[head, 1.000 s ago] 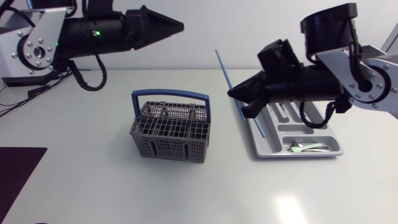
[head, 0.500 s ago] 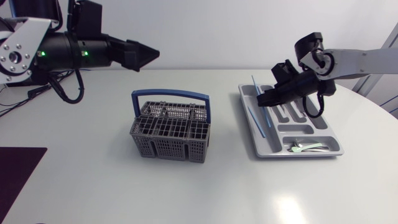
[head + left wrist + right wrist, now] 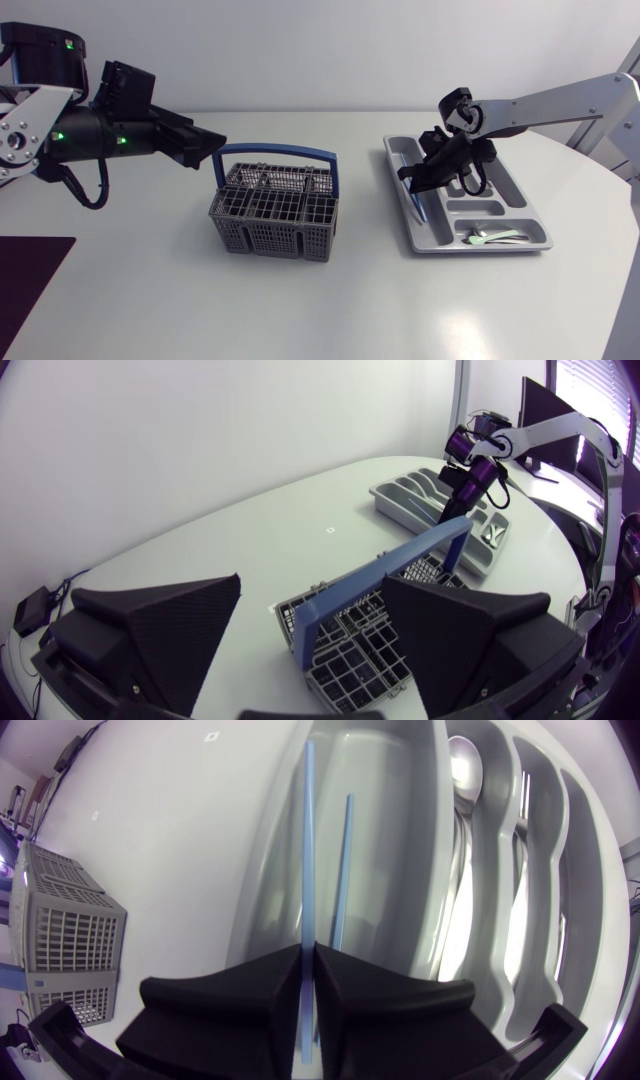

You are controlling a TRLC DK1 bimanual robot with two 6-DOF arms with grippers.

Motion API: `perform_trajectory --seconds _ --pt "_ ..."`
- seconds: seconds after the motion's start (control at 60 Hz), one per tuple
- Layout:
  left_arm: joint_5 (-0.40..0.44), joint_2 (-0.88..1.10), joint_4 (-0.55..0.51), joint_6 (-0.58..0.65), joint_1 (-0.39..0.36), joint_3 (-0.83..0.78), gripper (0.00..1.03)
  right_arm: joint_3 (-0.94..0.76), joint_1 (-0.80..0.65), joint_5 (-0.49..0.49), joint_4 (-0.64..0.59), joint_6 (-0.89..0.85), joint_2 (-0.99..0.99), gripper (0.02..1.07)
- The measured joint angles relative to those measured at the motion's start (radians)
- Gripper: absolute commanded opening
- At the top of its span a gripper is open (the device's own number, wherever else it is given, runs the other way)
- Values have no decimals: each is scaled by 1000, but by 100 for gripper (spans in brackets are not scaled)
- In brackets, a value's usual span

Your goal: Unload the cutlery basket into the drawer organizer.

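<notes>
The grey cutlery basket (image 3: 272, 208) with its blue handle (image 3: 275, 153) stands mid-table. My left gripper (image 3: 215, 142) hovers just left of the handle, open and holding nothing; in its wrist view (image 3: 312, 582) the basket (image 3: 370, 640) lies ahead of the wide-apart fingers. Down in the long left compartment of the grey drawer organizer (image 3: 478, 247), my right gripper (image 3: 412, 180) is shut on a thin blue stick (image 3: 416, 205). From the right wrist, that stick (image 3: 307, 840) runs out of the fingers (image 3: 308, 952) along the compartment floor, beside a second blue stick (image 3: 342, 870).
The organizer's other compartments hold a spoon (image 3: 462, 765), more metal cutlery and a pale green piece (image 3: 495, 236) at the near end. A dark mat (image 3: 30, 270) lies at the table's near left corner. Open tabletop surrounds the basket.
My right arm has come down with the blue stick from above the table into the organizer's long compartment. My left gripper has dropped toward the basket handle and opened a little wider.
</notes>
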Motion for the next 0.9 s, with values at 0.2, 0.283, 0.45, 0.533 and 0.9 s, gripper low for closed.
perform_trajectory --seconds 0.2,0.283,0.45,0.533,0.9 --pt "0 -23 -11 37 28 -32 99 9 0 5 -8 0 26 90" --pt "0 -35 -16 58 45 -47 99 -2 2 25 -1 7 6 97" --pt "0 -42 -26 107 85 -79 98 -132 30 49 57 6 -193 96" --pt "0 -42 -25 130 98 -103 98 -195 71 48 87 3 -305 94" --pt "0 12 1 194 165 -161 96 -337 250 -5 157 0 -412 46"
